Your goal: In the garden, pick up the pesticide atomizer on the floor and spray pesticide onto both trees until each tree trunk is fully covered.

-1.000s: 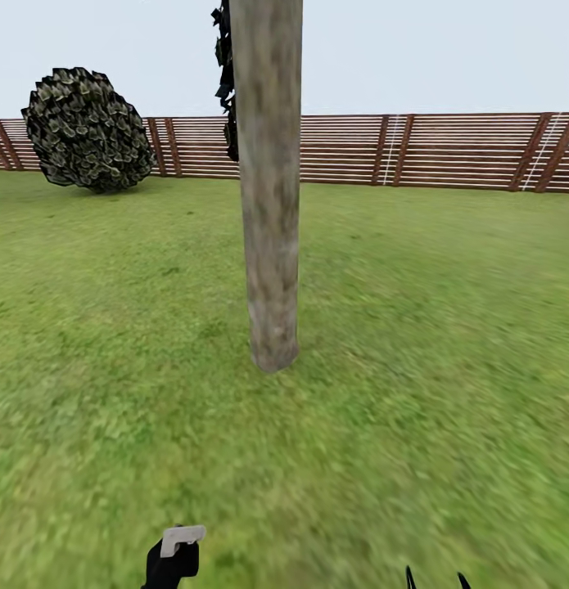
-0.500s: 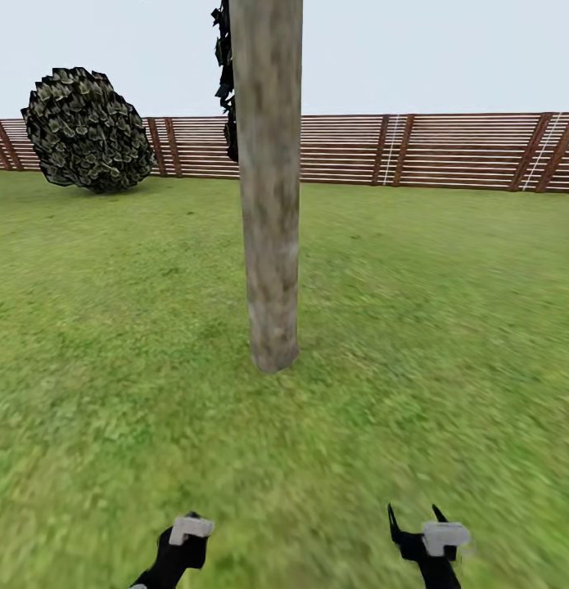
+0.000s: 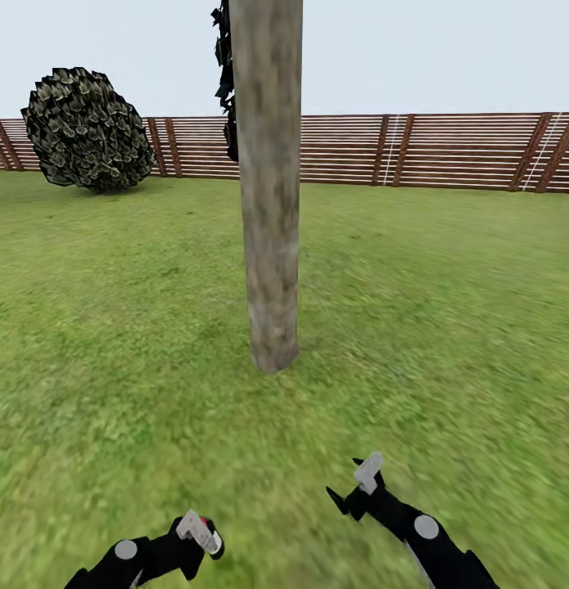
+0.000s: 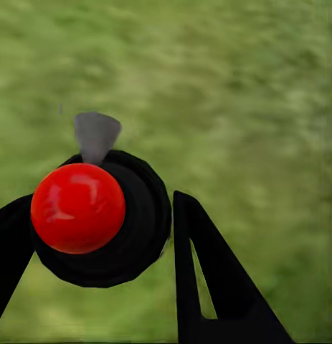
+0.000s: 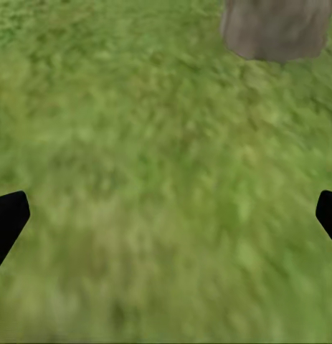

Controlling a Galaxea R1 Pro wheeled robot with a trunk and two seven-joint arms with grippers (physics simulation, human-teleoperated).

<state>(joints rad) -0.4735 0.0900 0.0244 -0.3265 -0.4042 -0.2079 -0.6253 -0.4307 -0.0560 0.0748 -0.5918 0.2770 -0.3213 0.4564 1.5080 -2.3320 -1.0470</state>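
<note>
A thick, pale mottled tree trunk [image 3: 272, 204] rises from the grass straight ahead in the head view, with dark leaf clumps [image 3: 226, 82] high on its left side. Low at the left, my left gripper [image 3: 200, 536] is shut on the pesticide atomizer [image 3: 205, 522]. In the left wrist view the atomizer's red cap [image 4: 78, 208] and black body sit between the two black fingers [image 4: 209, 279]. My right gripper [image 3: 345, 481] hovers over the grass at lower right, open and empty. Its fingertips [image 5: 8, 218] stand wide apart in the right wrist view, with the trunk's base [image 5: 277, 29] beyond them.
Green lawn [image 3: 448, 327] spreads all around the trunk. A round dark bush [image 3: 88, 131] stands at the back left. A brown slatted fence [image 3: 448, 151] closes off the far side.
Both arms have come up into the head view. The right gripper rose and swung left toward the trunk. The left arm turned, so the atomizer's red cap now shows.
</note>
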